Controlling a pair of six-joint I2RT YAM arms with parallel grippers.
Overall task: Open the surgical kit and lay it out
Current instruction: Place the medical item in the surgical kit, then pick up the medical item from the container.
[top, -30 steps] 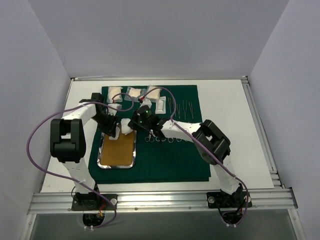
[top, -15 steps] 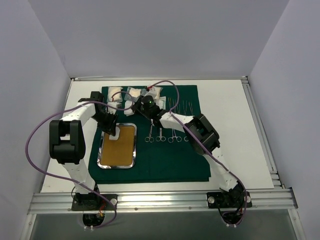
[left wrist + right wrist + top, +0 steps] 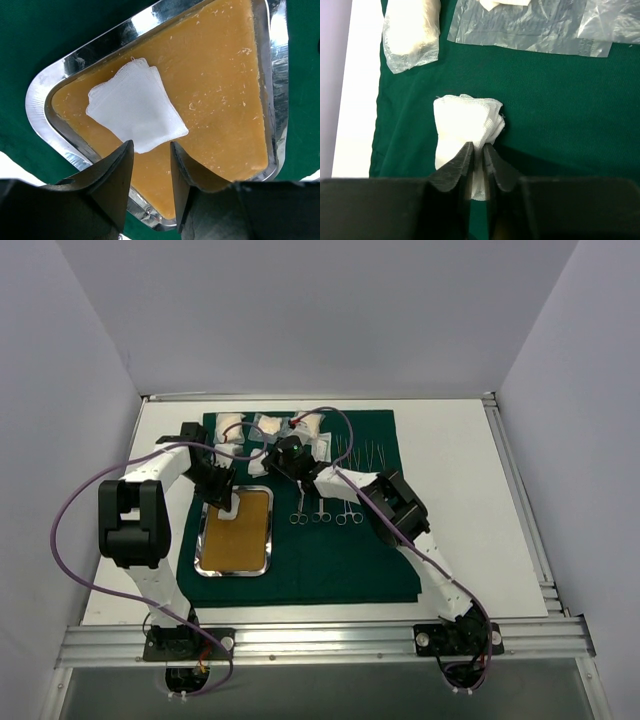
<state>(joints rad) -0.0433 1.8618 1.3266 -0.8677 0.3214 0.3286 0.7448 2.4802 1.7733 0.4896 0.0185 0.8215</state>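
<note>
The left arm [image 3: 130,520], at the left of the overhead frame, and the right arm [image 3: 400,505], right of centre, are built alike. Each has white tubular links joined by bulky black joint housings with rounded corners. Each stands on a small dark base plate [image 3: 180,642] near the lower edge. Thin purple cables [image 3: 55,540] run along both arms and hang off them in loose loops. In the wrist views, the left fingers [image 3: 107,175] and right fingers [image 3: 452,170] are matte black wedges that taper from broad blocks to narrow tips.

table [image 3: 455,490]: white | walls [image 3: 300,320]: pale grey | front rail [image 3: 320,642]: aluminium
</note>
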